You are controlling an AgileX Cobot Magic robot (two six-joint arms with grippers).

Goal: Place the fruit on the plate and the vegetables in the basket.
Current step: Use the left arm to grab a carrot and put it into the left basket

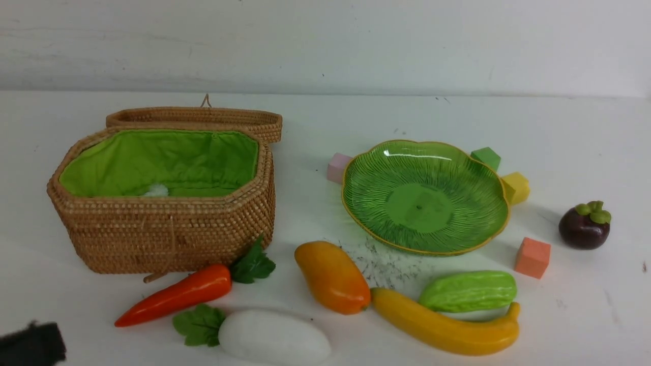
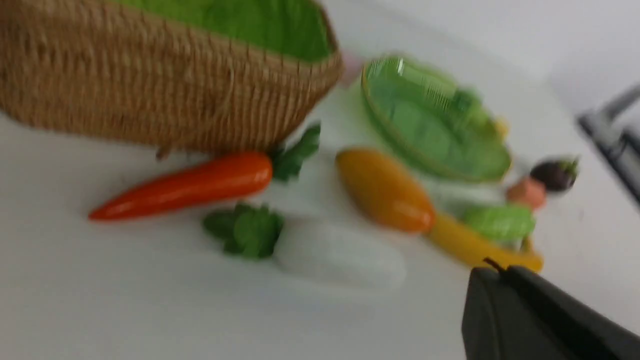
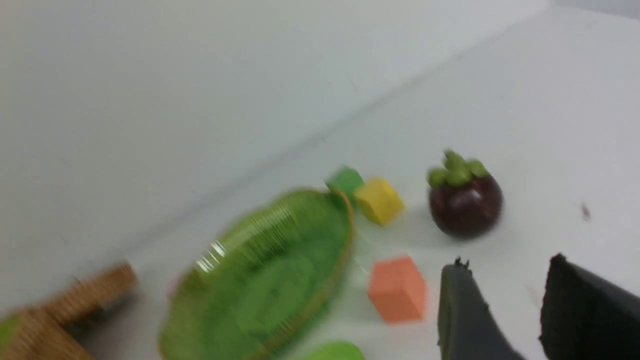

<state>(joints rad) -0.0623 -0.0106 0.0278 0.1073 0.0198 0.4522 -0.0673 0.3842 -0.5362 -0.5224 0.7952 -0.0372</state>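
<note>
Near-left corner: left pincer point(image 2: 520, 310) is a dark blur w/ one side showing, but it's clenched; nothing seen in it. Radish point(image 1: 274, 338) lies near-centre on the surface point(image 1: 76, 305), leaves left. Carrot point(image 1: 175, 295) is just beyond, leaves up against the basket's near-right corner; both are prob. the left arm's picks, being closest to the basket. Near-right: banana point(image 1: 447, 328) curves round the gourd point(image 1: 468, 291), touching it, its left end against the mango point(image 1: 331, 277). Fruit and veg are bunched here, so lifting one could nudge the others. Right pincer point(image 3: 506, 267) is released, fingers apart, nothing between, pointed at the mangosteen point(image 1: 585, 226), which sits alone far right w/ clear approach. Orange cube point(image 1: 532, 257) lies between it and the plate point(image 1: 422, 203); plate bare, centre-right, more cubes at its far rim. Basket point(image 1: 168, 239) stands left, lid point(image 1: 203, 118) dropped behind, mouth open for drops. None of the six sorted yet.
</note>
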